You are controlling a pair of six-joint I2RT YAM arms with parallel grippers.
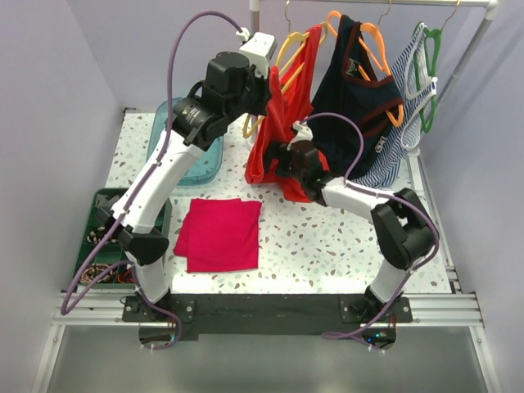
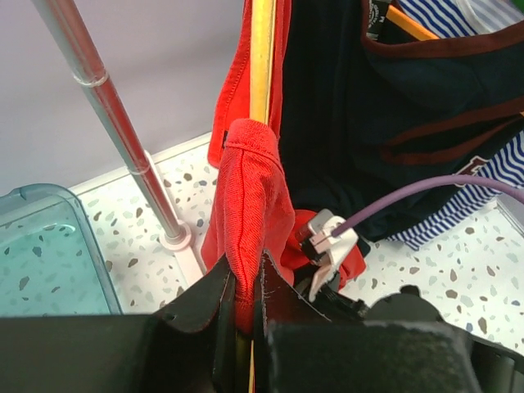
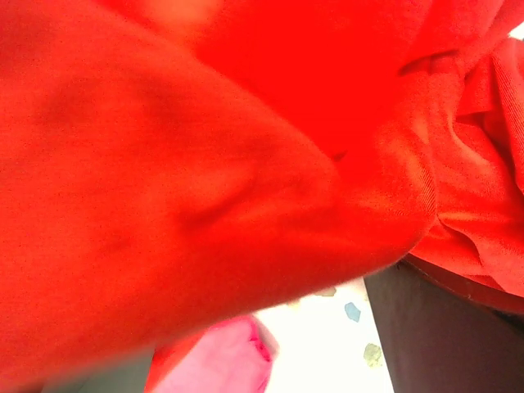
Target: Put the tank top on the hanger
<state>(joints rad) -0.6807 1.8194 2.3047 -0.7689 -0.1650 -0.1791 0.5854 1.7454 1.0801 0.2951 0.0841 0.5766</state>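
The tank top (image 1: 268, 151) hangs bunched around the left claw (image 2: 246, 311). The hanger (image 2: 262, 57) runs up just above that claw. To do this step well, I think the strap should slide gently over the hanger's arm, with no tugging. The left claw is pinched shut on the red strap. The right claw (image 1: 286, 160), lower down, is spread wide inside the cloth. It is not gripping any.

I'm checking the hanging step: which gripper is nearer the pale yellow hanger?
Left. The left gripper is shut on the tank top right at the hanger; the right gripper sits lower, by the top's hem.
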